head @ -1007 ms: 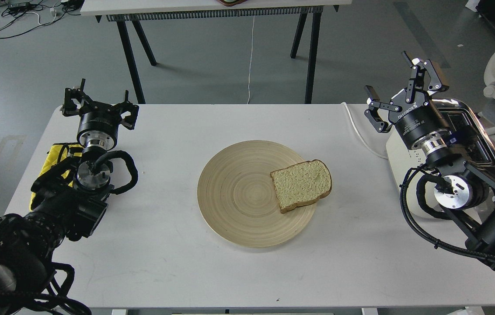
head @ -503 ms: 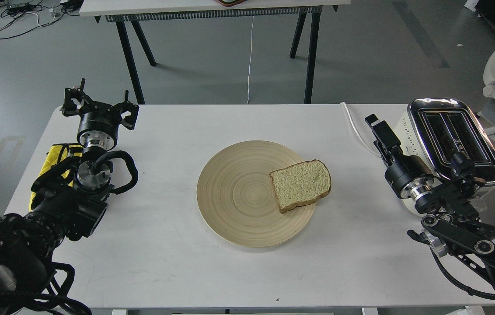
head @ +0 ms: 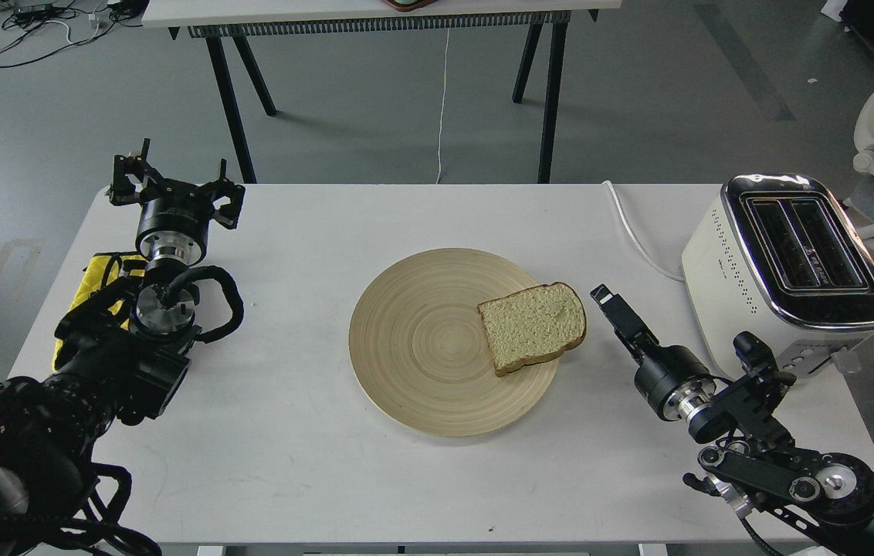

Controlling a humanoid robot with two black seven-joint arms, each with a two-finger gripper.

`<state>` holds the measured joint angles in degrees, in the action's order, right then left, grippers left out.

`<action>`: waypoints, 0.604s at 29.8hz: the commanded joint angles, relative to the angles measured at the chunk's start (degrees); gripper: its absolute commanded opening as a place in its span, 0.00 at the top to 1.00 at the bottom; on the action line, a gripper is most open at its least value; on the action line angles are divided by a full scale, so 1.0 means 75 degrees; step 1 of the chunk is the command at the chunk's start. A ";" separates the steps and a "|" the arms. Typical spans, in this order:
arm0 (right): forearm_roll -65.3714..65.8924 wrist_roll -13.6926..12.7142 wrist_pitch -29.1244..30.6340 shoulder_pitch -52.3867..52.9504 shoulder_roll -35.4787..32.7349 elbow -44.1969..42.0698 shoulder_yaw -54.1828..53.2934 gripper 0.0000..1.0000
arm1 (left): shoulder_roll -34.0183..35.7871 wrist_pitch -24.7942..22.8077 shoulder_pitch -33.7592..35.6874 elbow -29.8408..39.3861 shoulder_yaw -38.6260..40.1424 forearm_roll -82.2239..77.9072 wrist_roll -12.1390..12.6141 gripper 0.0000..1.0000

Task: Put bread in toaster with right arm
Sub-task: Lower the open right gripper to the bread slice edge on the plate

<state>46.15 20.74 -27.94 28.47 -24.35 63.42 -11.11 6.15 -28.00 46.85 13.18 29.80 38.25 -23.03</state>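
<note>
Right hand (head: 608, 303) beside tan bread (head: 532, 326)

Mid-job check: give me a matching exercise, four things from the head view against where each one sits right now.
Things
1. pale tan slice of bread
2. cream-white chrome-topped toaster
3. black right gripper
4. black left gripper

Places
A. far left of the white table
B. right edge of the round wooden plate
C. just right of the bread
D. table's right end

Pairs: 1-B, 2-D, 3-C, 4-A
</note>
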 commanded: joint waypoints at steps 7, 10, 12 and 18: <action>-0.0001 -0.0234 -0.0008 0.0095 0.0410 -0.0252 0.0286 0.63 | 0.0000 0.0000 -0.0001 0.0000 0.0000 0.0010 0.0000 0.00; -0.0001 -0.0245 -0.0008 0.0095 0.0399 -0.0253 0.0287 0.80 | 0.0000 0.0000 -0.0001 0.0000 0.0000 -0.0002 0.0000 0.00; -0.0012 -0.0246 -0.0008 0.0107 0.0411 -0.0264 0.0298 0.88 | 0.0000 0.0000 -0.0001 0.0000 0.0000 -0.0002 0.0000 0.00; -0.0012 -0.0257 -0.0008 0.0095 0.0364 -0.0241 0.0228 1.00 | 0.0000 0.0000 -0.0001 0.0000 0.0000 -0.0002 0.0000 0.00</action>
<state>46.06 18.80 -28.01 29.26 -21.39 61.46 -8.99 6.15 -28.00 46.85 13.18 29.79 38.25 -23.01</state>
